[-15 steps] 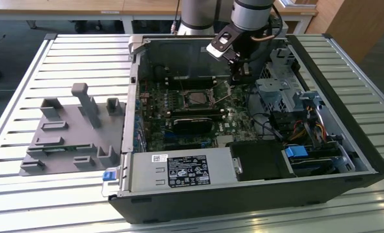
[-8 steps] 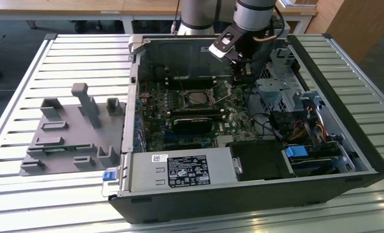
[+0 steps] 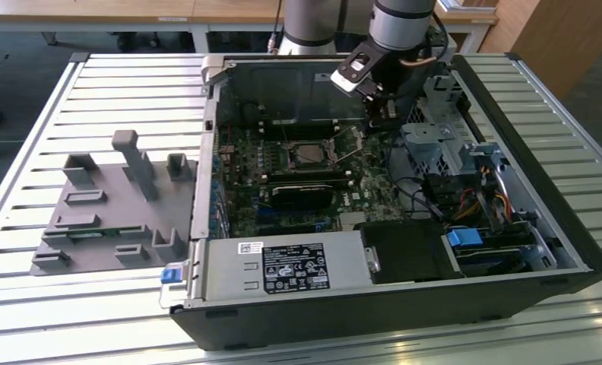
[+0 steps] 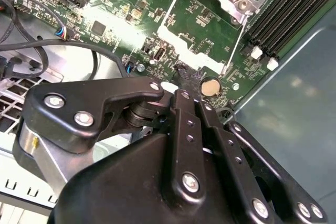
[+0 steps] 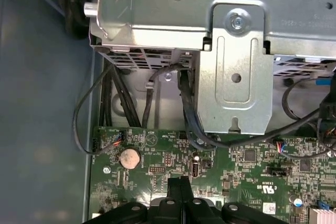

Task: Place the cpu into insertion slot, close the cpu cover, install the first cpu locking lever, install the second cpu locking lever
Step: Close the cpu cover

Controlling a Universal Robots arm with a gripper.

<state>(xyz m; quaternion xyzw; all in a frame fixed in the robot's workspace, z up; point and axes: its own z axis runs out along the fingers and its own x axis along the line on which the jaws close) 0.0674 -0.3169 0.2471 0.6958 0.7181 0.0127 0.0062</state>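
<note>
Noted a computer case (image 3: 382,319) on the tabletop (image 3: 128,84), with a fixture block (image 3: 109,220) beside it on the exterior view's left. Located the motherboard (image 3: 245,217) flat inside the case, toward that same left. Found the insertion slot (image 3: 306,154) at mid-board, the memory slots (image 3: 303,180) just beside it on the near side. Logged the power supply (image 3: 286,266) along the near wall, in front of the board. Logged the drive cage (image 3: 435,148) to the exterior view's right of the board. Recorded the end effector (image 3: 382,120) above the board's far edge, between slot and cage; in the first wrist view, a coin cell (image 5: 129,158) on the board near it.
</note>
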